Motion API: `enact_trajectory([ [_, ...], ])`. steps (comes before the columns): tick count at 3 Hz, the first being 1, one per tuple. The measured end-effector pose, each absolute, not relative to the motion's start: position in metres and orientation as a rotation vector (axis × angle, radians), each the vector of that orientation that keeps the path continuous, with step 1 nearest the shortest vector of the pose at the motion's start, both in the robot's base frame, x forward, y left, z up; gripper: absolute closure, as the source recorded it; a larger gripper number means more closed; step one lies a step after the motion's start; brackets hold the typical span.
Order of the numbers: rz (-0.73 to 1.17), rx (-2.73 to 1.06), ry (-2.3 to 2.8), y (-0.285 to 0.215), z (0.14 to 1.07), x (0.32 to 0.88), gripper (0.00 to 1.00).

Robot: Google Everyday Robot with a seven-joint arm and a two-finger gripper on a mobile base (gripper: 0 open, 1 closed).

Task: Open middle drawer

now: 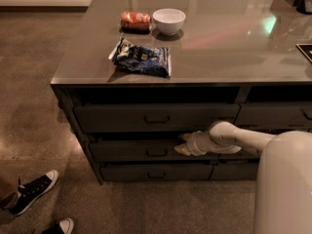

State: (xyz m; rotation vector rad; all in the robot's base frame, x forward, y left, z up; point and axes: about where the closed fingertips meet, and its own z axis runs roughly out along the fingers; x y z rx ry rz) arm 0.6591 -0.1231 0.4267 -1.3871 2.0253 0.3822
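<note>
The middle drawer (131,151) is the wide dark grey one in the second row of the counter's left stack, with a small rectangular pull (156,152) at its centre. My gripper (183,144) reaches in from the right on a white arm (234,138). It sits against the drawer's front just right of the pull, level with the drawer's upper edge. A dark gap runs along the top of the drawer front.
A top drawer (156,117) and a bottom drawer (156,172) lie above and below, with narrower drawers (273,115) to the right. A blue chip bag (142,57), white bowl (168,21) and red packet (135,20) lie on the counter. A person's sneakers (34,190) stand at lower left.
</note>
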Motion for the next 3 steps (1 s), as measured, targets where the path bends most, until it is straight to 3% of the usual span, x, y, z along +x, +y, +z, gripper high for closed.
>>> enact_trajectory([
  [3, 0.383, -1.404, 2.016, -0.1256, 0.4255, 0.6577, 0.89],
])
